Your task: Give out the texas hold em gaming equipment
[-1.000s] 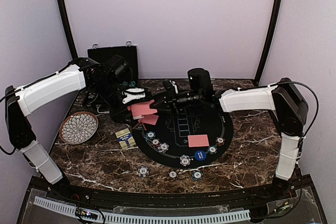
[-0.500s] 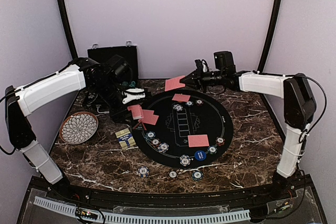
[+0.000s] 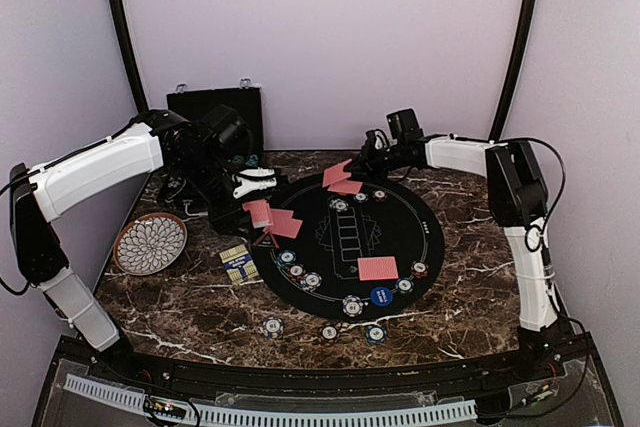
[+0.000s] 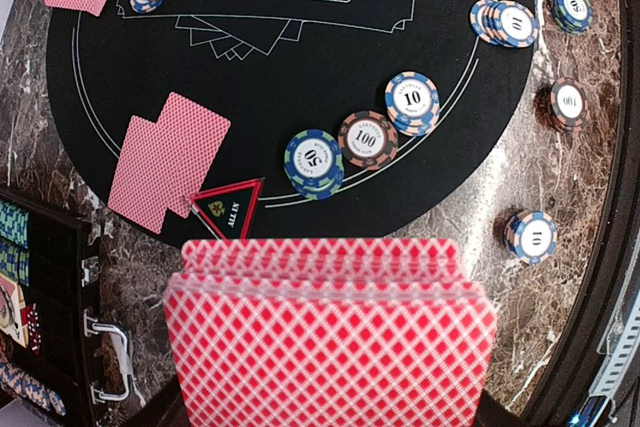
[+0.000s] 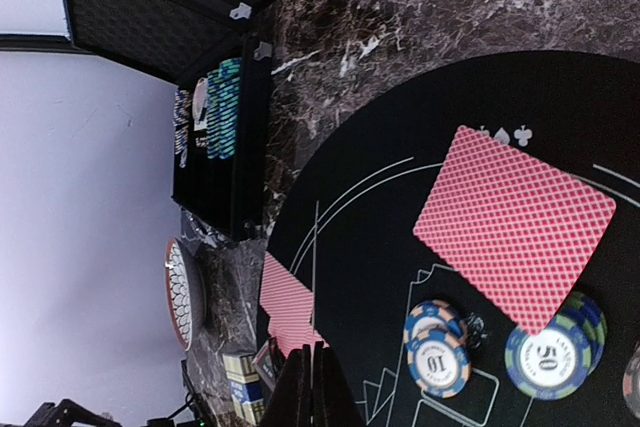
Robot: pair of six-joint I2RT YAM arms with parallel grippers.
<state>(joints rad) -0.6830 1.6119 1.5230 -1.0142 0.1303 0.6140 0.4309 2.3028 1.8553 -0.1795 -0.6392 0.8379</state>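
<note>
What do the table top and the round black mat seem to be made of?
Table top: dark marble or marble-look laminate, polished, with white veins. Round black mat: likely felt or rubber, matte, with printed white lines.

The table top (image 3: 480,277) looks like glossy, veined brown stone, the round mat (image 3: 420,237) is a matt black cloth-like sheet, the red-backed cards (image 4: 330,347) are smooth, faintly shiny coated paper, the chips (image 4: 368,137) look like hard moulded plastic, and the case (image 3: 215,107) is dull black with bright metal latches (image 4: 112,359).

Red-backed cards (image 3: 378,268), striped chips (image 3: 352,305), scattered.
</note>
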